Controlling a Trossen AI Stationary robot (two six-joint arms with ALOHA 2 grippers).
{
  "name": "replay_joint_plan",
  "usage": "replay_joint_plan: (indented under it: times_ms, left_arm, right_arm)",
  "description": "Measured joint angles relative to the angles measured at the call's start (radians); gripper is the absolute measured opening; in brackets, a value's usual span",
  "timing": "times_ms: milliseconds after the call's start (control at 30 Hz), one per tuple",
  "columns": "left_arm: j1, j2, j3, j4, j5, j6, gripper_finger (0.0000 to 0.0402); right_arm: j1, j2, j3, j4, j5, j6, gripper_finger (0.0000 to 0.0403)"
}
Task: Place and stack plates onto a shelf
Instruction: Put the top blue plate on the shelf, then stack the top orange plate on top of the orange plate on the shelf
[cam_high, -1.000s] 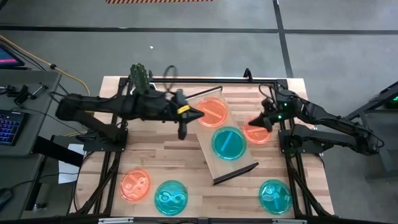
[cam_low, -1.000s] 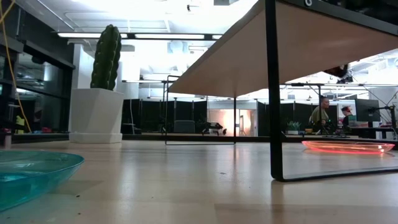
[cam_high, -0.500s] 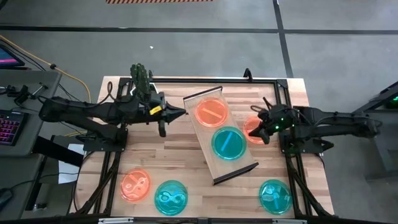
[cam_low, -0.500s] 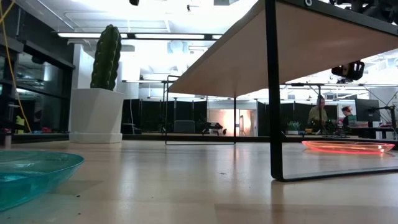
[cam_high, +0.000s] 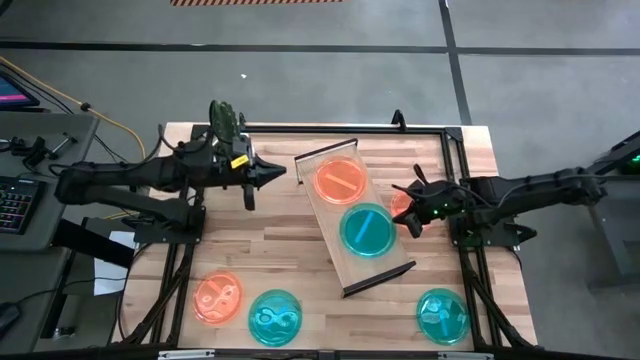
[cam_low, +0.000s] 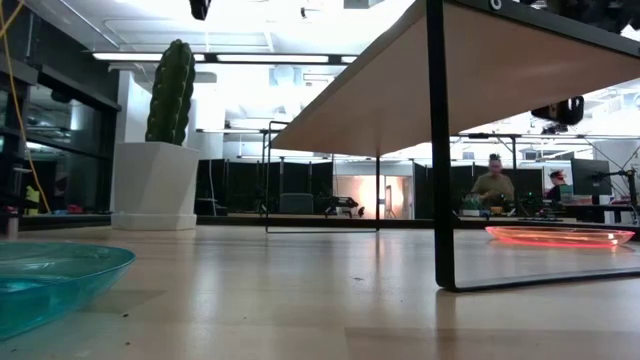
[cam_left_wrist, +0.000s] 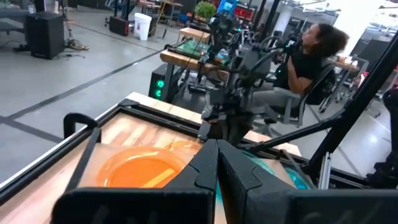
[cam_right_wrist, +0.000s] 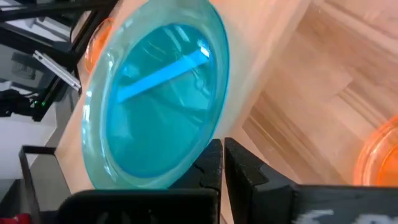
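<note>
Shelf: the long light-wood shelf (cam_high: 355, 222) was seen lying askew across the middle of the table (cam_high: 300, 265), with a dark rail at each short end.
Plates on shelf: an orange plate (cam_high: 338, 180) was recorded at the far end of the shelf and a teal plate (cam_high: 367, 229) just beside it toward the near end; the two lay side by side, not stacked.
Plates off shelf: one orange plate (cam_high: 402, 205) was found on the table just beside the shelf's right edge, partly hidden by the right arm. An orange plate (cam_high: 217, 298) and a teal plate (cam_high: 275, 317) were noted near the table's front left corner, close together, and a teal plate (cam_high: 441, 315) near the front right corner.
Left claw: the left claw (cam_high: 277, 172) was held above the table to the left of the shelf's far end, apart from it; its fingers (cam_left_wrist: 208, 165) were seen pressed together, with nothing between them.
Right claw: the right claw (cam_high: 400, 194) was positioned over the orange plate beside the shelf; its fingers (cam_right_wrist: 214, 168) were seen together, nothing gripped, with the shelf's teal plate just ahead.
Background: a seated person (cam_left_wrist: 308, 53) was visible beyond the table.
</note>
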Motion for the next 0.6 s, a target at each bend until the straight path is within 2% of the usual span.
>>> replay_joint_plan:
  times_ms: [233, 533, 600]
  left_arm:
    - [0.028, -0.008, 0.000, -0.032, 0.002, 0.000, 0.0000]
    - [0.032, -0.008, 0.000, -0.044, 0.002, -0.007, 0.0000]
    - [0.032, -0.008, 0.000, -0.039, 0.002, -0.009, 0.0000]
  right_arm:
    - [0.001, 0.049, 0.091, -0.074, 0.011, -0.024, 0.0000]
    - [0.001, 0.104, 0.098, -0.129, 0.013, -0.030, 0.0000]
    - [-0.002, 0.102, 0.106, -0.195, 0.026, -0.049, 0.0000]
